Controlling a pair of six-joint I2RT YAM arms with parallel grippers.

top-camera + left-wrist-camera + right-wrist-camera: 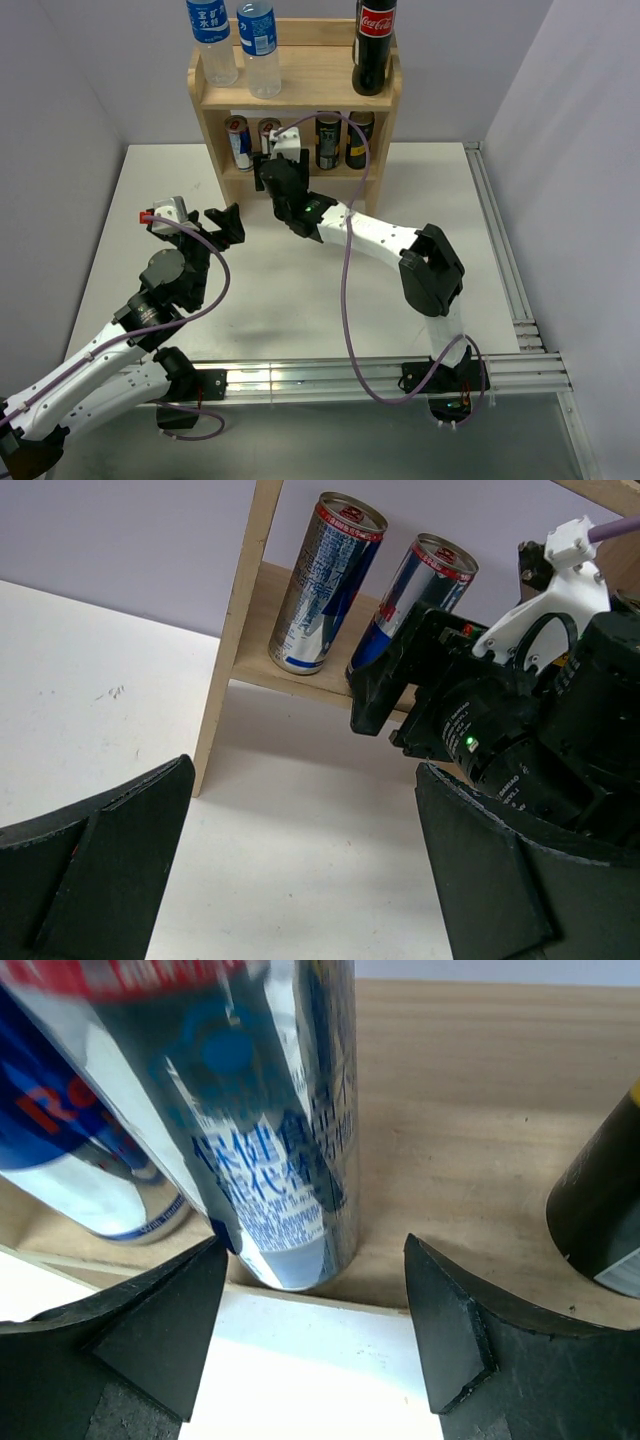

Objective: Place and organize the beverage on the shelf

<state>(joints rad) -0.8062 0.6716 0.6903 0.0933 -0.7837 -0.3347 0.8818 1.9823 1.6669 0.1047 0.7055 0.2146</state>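
**Shelf** (310, 75) at the far edge of the worktop (300, 290). Top tier: 2 water bottles (212, 40) with blue labels, left; 1 bottle (374, 50) reading "Coca-Cola", right. Lower tier: 2 silver-blue cans (325, 580) left, 2 dark cans (328, 140) right. My right end effector (312, 1250) faces the lower tier, fingers spread and pinching nothing. The 2nd silver can (290, 1140), printed in blue Chinese script, stands just ahead. My left end effector (300, 780) hangs spread wide over the worktop.

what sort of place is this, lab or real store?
Probably a lab test cell: plain partition walls, a white table edged with aluminium rails, and a small wooden shelf holding a few drinks.
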